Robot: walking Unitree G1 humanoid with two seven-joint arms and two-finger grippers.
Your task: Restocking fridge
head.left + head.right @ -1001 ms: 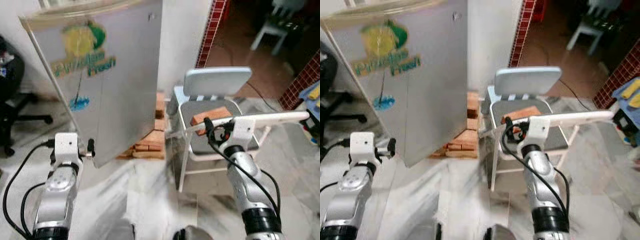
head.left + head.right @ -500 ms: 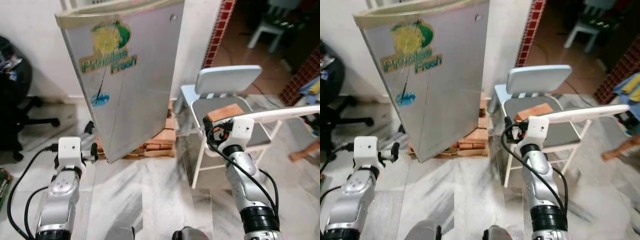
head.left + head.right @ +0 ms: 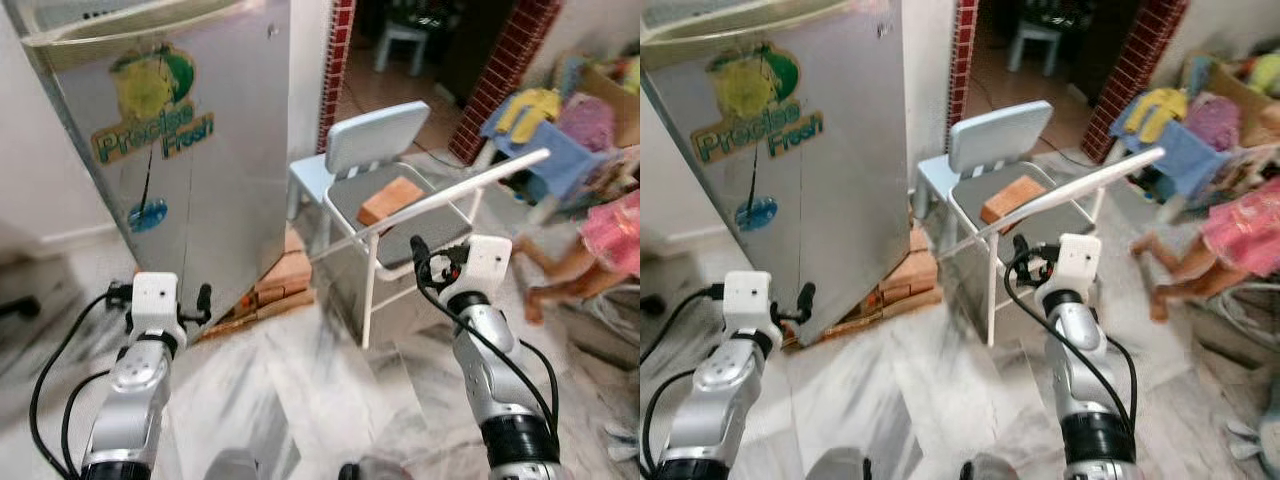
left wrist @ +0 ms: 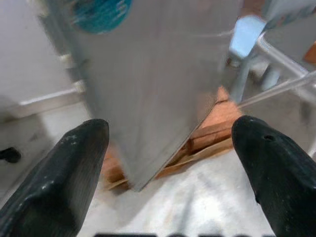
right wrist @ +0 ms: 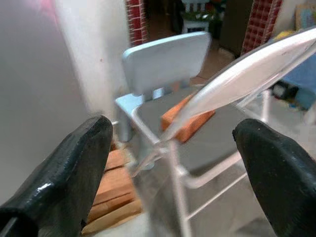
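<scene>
Both fingers (image 4: pixel 74 168) spread wide, empty.

White-framed chair (image 3: pixel 385 165), orange brick (image 3: pixel 390 200) lying on its seat. Stacked bricks (image 3: pixel 270 285) on marble floor (image 3: pixel 300 390). Clothes heap (image 3: pixel 560 130) beside red-brick pillar (image 3: pixel 500 75).

You can read "Precise Fresh" in green letters on the silver fridge door (image 3: pixel 170 150), set under a yellow-and-green fruit emblem (image 3: pixel 150 80); a small blue sticker (image 3: pixel 147 215) below it is illegible.
</scene>
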